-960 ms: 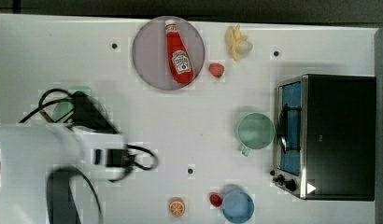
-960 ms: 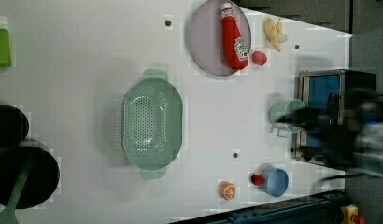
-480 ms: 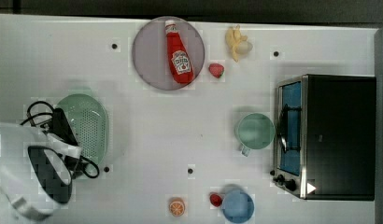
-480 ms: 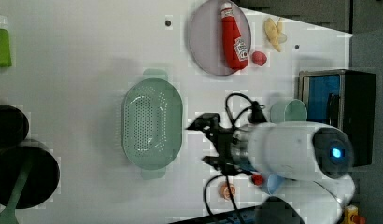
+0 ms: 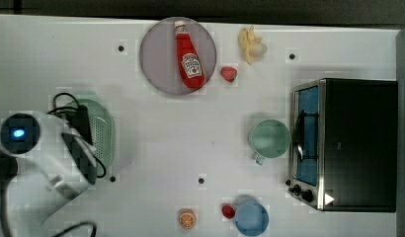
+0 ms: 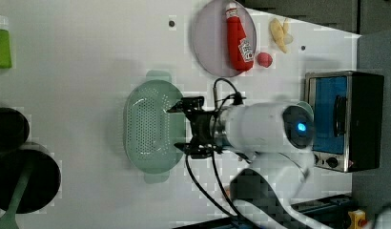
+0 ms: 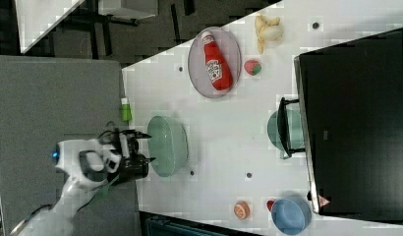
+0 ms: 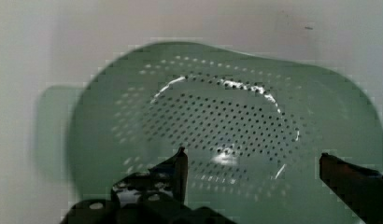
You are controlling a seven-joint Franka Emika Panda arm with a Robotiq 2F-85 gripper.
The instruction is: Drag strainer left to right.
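i take the strainer as my landmark and work down from the biggest things. the white counter [image 5: 156,138] carries everything. the toaster oven [image 5: 346,143] stands well apart from the strainer, at the top view's right edge. my arm [image 6: 260,129] reaches in over the strainer's rim, its black cables trailing behind it.

the strainer [image 6: 150,126] itself is pale green, oblong and dotted with small holes; it lies on the counter toward the top view's left [image 5: 99,131], partly under the arm, with a tab handle at each end in the left view. the gripper [image 6: 179,126] hovers at the strainer's long side, and i see its fingers [image 6: 184,105] spread wide apart with nothing between them. in the wrist view the two finger tips [image 8: 180,163] stand over the perforated bowl [image 8: 227,130], one over the holes and the other near the rim; i cannot tell whether either touches it.

the grey plate [image 5: 161,59] sits near the strainer, up toward the far edge in the top view, with the red ketchup bottle [image 5: 188,57] lying on it. the green mug [image 5: 269,139] is well apart from the strainer, just beside the toaster oven. the blue bowl [image 5: 251,217] sits well apart from it too. the banana [image 5: 251,44] lies beyond the plate. smallest are the orange fruit [image 5: 186,218] and the strawberry [image 5: 228,73].
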